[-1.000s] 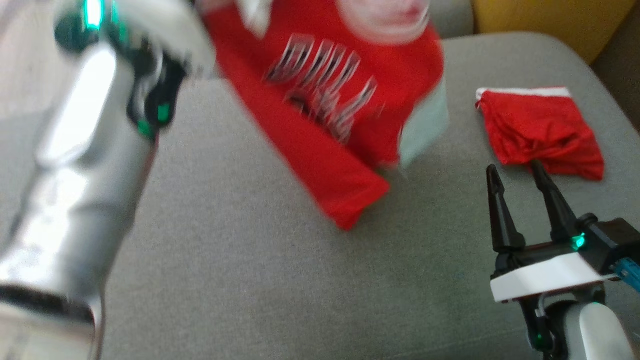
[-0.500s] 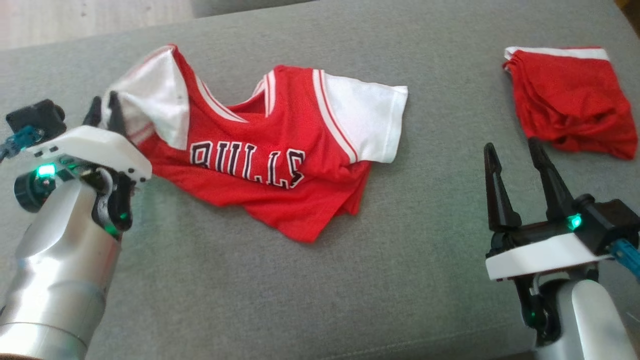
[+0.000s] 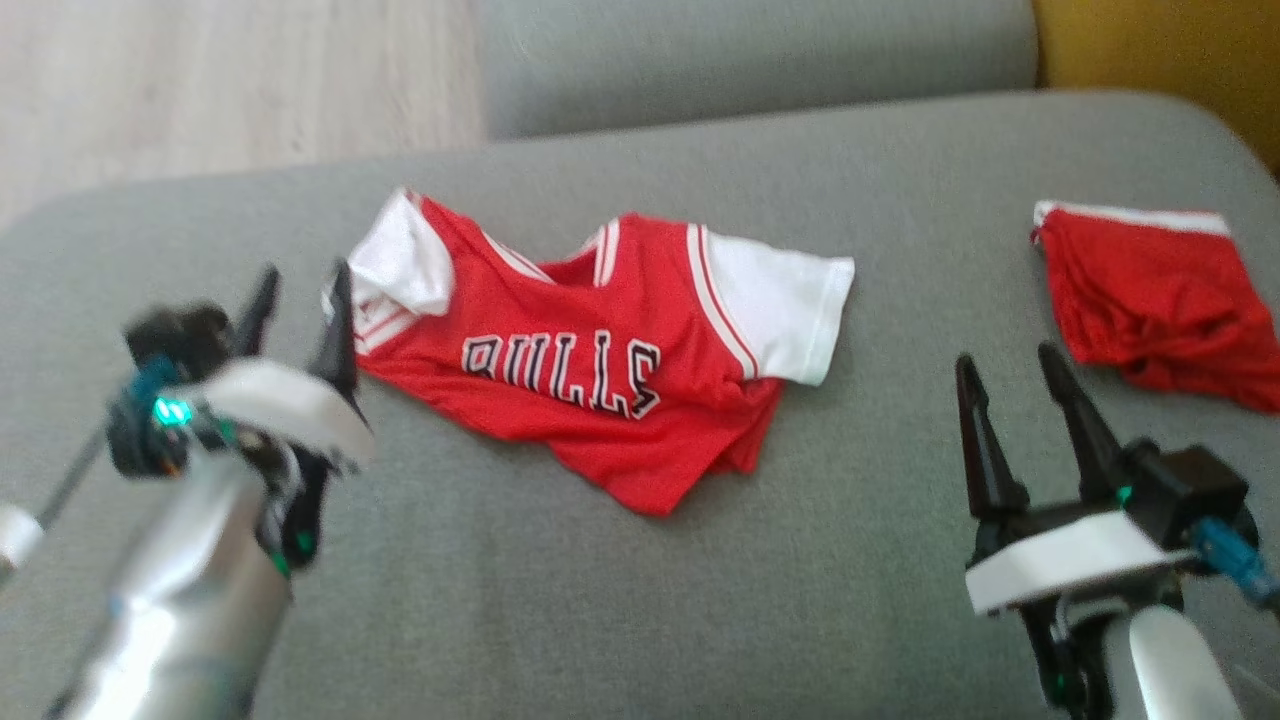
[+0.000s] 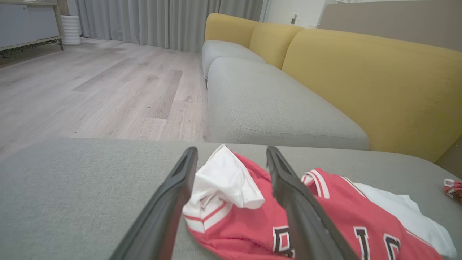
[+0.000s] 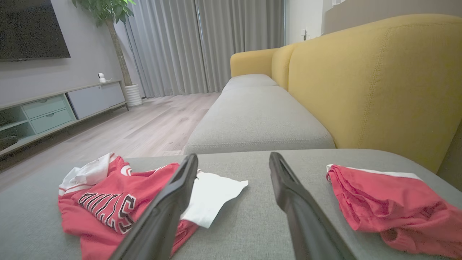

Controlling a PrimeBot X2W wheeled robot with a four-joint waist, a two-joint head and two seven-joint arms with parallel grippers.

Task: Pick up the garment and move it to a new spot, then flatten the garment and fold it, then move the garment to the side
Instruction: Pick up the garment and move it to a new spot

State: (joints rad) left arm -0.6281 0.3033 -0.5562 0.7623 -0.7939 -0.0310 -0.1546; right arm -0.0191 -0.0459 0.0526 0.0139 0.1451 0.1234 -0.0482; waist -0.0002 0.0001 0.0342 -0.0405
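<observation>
A red jersey (image 3: 590, 370) with white sleeves and black "BULLS" lettering lies rumpled on the grey sofa seat (image 3: 560, 600); its left sleeve is folded over and its hem is bunched. My left gripper (image 3: 300, 300) is open just left of that sleeve, with nothing between the fingers. The left wrist view shows the folded white sleeve (image 4: 225, 180) beyond the open left gripper (image 4: 231, 153). My right gripper (image 3: 1000, 360) stands open at the lower right, apart from the jersey (image 5: 108, 206), seen as right gripper (image 5: 234, 159) in its own view.
Crumpled red shorts (image 3: 1160, 300) with a white waistband lie at the seat's far right, also as shorts (image 5: 393, 206). A yellow backrest (image 5: 379, 79) rises on the right. A second grey seat (image 4: 267, 104) lies beyond, and wooden floor (image 4: 94, 86) to the left.
The left gripper has let go of the white sleeve and now stands open beside it; the jersey has settled onto the seat. The head camera has shifted. The right gripper stays open.
</observation>
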